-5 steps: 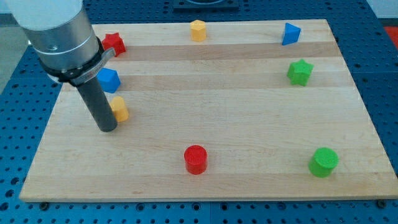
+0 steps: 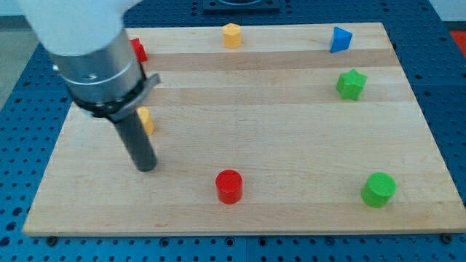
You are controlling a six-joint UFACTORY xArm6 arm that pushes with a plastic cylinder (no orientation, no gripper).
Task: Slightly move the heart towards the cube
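Note:
The yellow heart [image 2: 148, 120] lies near the board's left side, partly hidden behind my dark rod. My tip [image 2: 148, 168] rests on the wood just below the heart, towards the view's bottom. The blue cube does not show; the arm's grey body covers the place above the heart. A red star [image 2: 138, 49] peeks out beside the arm at the top left.
A yellow hexagonal block [image 2: 231, 35] sits at the top middle and a blue triangular block [image 2: 339, 39] at the top right. A green star [image 2: 351, 84] lies at the right. A red cylinder [image 2: 229, 186] and a green cylinder [image 2: 379, 189] lie near the bottom.
The rod has moved right and towards the view's bottom, from left of the heart to below it. The arm now hides the blue cube. The heart sits slightly higher and more to the right.

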